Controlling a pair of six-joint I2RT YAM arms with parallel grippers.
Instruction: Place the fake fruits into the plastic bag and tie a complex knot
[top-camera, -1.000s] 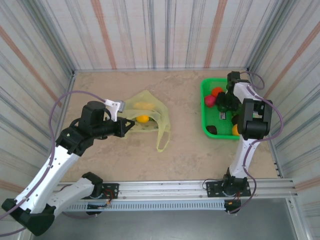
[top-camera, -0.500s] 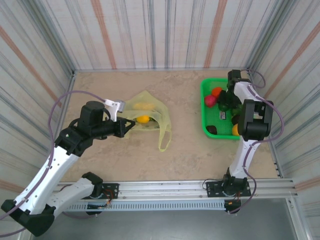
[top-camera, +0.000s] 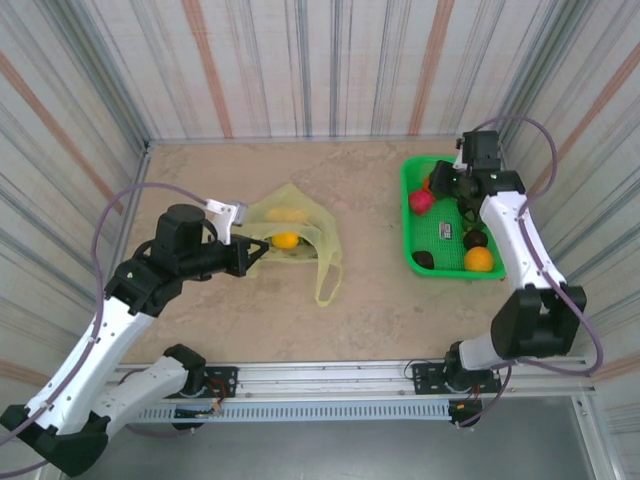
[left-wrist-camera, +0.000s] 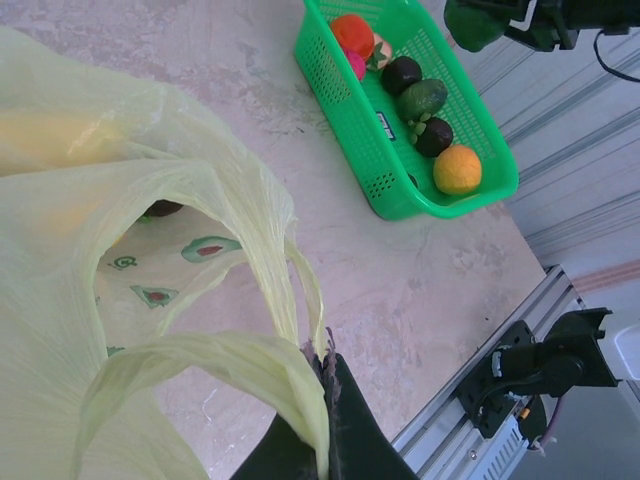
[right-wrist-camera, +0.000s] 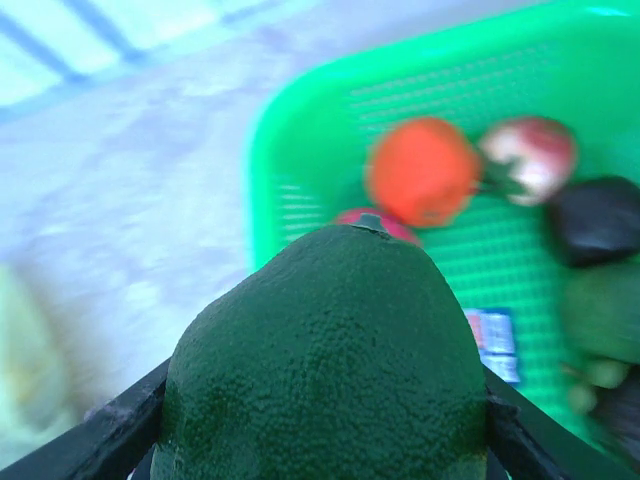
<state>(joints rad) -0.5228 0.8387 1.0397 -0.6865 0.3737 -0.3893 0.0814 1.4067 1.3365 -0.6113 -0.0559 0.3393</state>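
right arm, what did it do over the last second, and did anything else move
The right end effector rose out of the green basket, shut on a dark green fruit, and the arm's elbow swung back toward the near edge. Unchanged: the left end effector stays clamped on the plastic bag, the bag lies where it was, and the remaining fruits sit in the basket.

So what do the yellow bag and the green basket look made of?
The bag looks like thin translucent plastic film: it crinkles, and a yellow fruit shows through. The basket looks like rigid glossy moulded plastic, with a perforated mesh wall.
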